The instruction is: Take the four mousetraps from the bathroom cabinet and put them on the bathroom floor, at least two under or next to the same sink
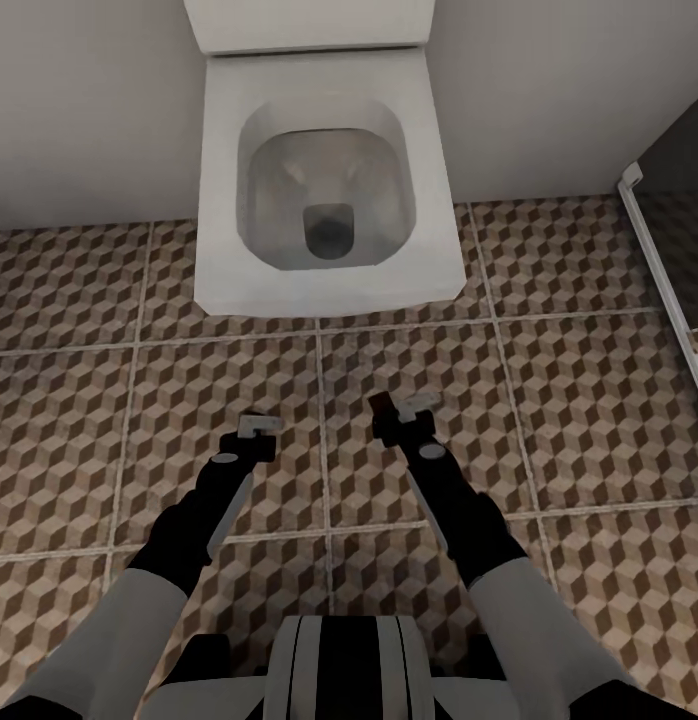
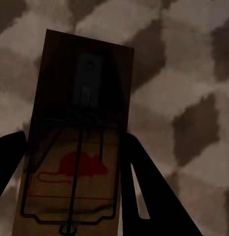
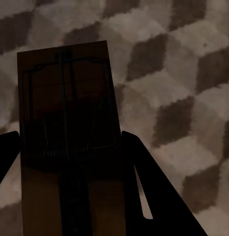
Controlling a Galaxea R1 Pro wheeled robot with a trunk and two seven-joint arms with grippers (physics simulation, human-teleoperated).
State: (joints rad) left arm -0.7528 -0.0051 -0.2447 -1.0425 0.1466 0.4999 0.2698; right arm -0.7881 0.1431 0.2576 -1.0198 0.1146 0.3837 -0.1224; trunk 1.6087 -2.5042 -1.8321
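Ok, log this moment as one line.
left end effector: shut on mousetrap | right end effector: shut on mousetrap | ahead: toilet | below: floor

Matt wooden mousetraps (image 2: 75, 147) with dark wire; glossy white toilet (image 1: 324, 180); matt tiled bathroom floor (image 1: 589, 350).

upper arms (image 1: 109, 630) showing pale grey shells | forearms (image 1: 204, 510) tapering in matte black | wrist discs (image 1: 226, 458) appearing grey | trunk (image 1: 334, 665) wearing white with black stripes | fingers (image 2: 153, 196) looking black, wedge-shaped

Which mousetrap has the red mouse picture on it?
The mousetrap gripped by the left gripper shows a red mouse drawing on its board. The mousetrap in the right gripper looks plain and dark, with no picture visible.
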